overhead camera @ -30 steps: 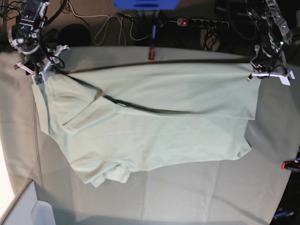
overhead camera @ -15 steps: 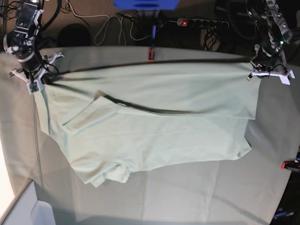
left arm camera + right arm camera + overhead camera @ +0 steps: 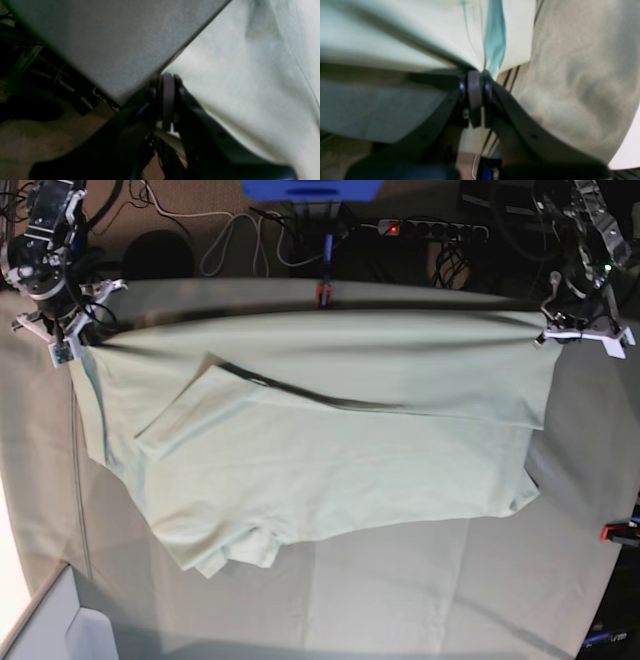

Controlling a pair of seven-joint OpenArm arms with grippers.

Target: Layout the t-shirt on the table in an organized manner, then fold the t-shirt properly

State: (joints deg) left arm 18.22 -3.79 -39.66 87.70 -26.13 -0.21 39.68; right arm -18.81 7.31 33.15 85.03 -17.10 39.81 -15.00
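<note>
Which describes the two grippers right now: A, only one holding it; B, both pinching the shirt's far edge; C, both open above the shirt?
B: the left gripper and right gripper are each shut on the t-shirt, at opposite ends of its far edge.

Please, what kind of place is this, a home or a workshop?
Probably a robotics lab or workshop: the table is covered with clamped cloth, a red-orange clamp grips its edge, and a power strip with loose cables lies on the floor behind it.
</note>
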